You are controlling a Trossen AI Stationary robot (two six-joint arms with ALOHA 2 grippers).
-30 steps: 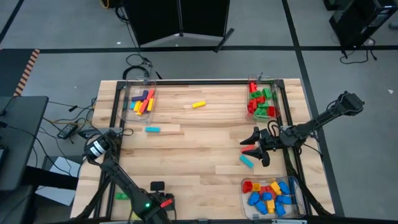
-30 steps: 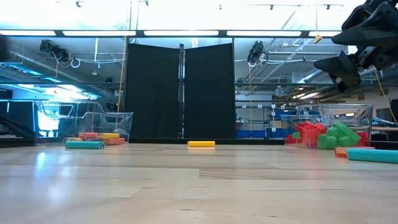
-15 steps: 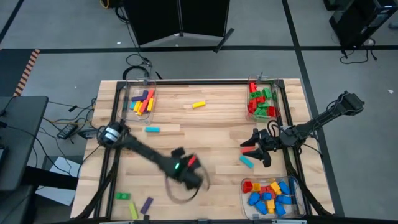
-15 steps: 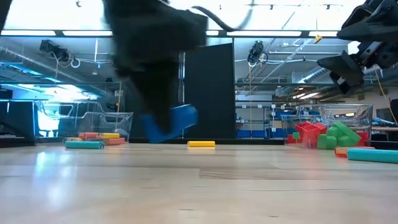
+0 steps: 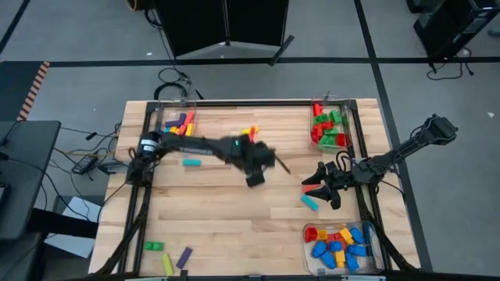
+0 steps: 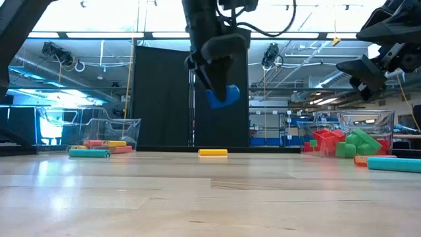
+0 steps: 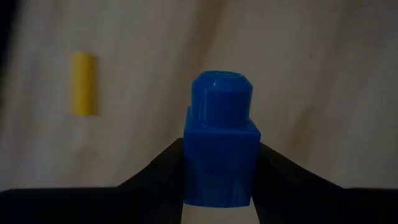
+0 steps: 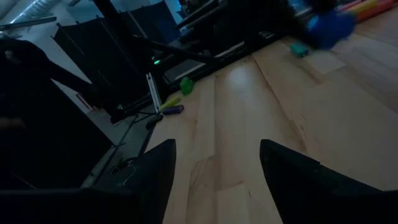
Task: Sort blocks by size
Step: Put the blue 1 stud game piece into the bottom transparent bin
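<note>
Left wrist view: my left claw [image 7: 219, 180] pinches a blue brick [image 7: 221, 146], stud end pointing away from me.

I hold the blue brick in the air above the middle of the desk [image 5: 234, 211], well clear of the wood. A yellow bar [image 7: 83, 83] lies on the desk below and just beyond my left claw. My right claw [image 5: 322, 187] hangs spread and empty over the desk's right side, a teal bar [image 5: 310, 202] lying just beneath it, between the green-and-red bin [image 5: 329, 127] and the blue-and-yellow bin [image 5: 341, 244].
</note>
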